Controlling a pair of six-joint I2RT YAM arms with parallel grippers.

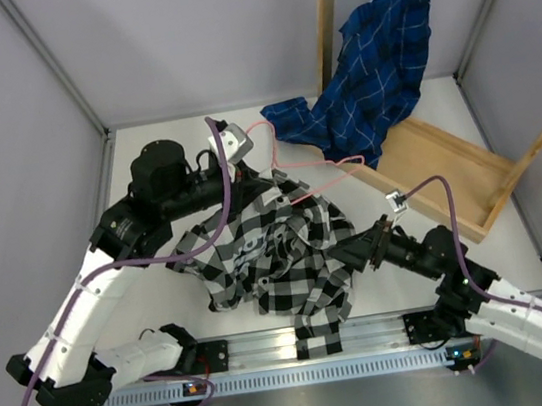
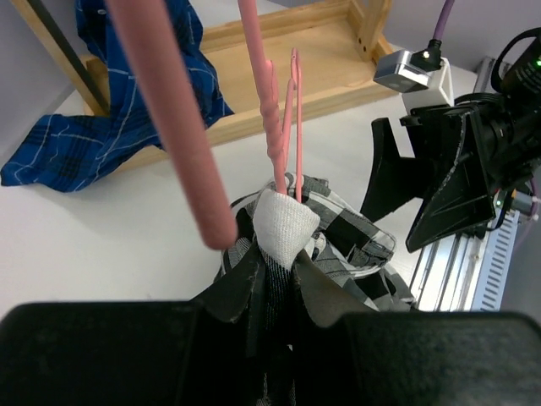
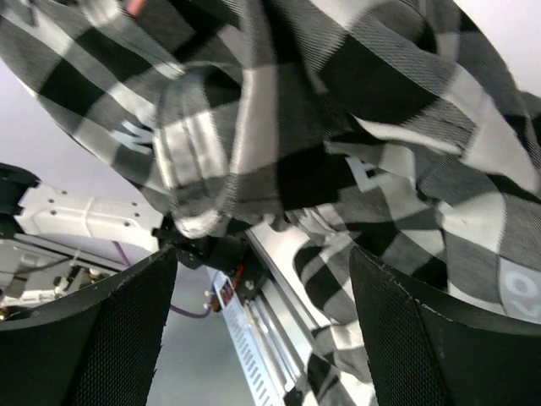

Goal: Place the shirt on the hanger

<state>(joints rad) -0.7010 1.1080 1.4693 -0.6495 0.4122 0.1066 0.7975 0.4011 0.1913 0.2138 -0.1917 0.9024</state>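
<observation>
The shirt (image 1: 278, 252), black-and-white buffalo check with a dark band of white lettering, hangs in a crumpled bunch over the middle of the table. Its lowest fold reaches down onto the aluminium rail (image 1: 370, 333) at the near edge. From where I stand the top of the bunch is gathered at the left gripper (image 2: 275, 292), whose fingers are drawn in tight on a wad of the cloth. The pink wire hanger (image 2: 270, 110) comes up out of that same wad, its twisted neck just above the fabric. I cannot tell whether the wire itself is pinched too. One long pink side of the hanger runs out to the right, past the shirt toward the wooden base.

The right gripper (image 1: 361, 248) sits at the shirt's right edge. Its two fingers are spread wide with nothing caught between them, and the check cloth drapes close in front of them.

Around this the white table (image 1: 526, 253) is boxed in by pale grey wall panels on the left, back and right. At the back right stands a wooden rack (image 1: 439, 174), with a flat base, an upright post and a thick rod across the top. A blue plaid shirt (image 1: 373, 67) is draped from that rod, trailing down onto the table beside the base. Purple cables (image 1: 220, 200) loop along both arms.
</observation>
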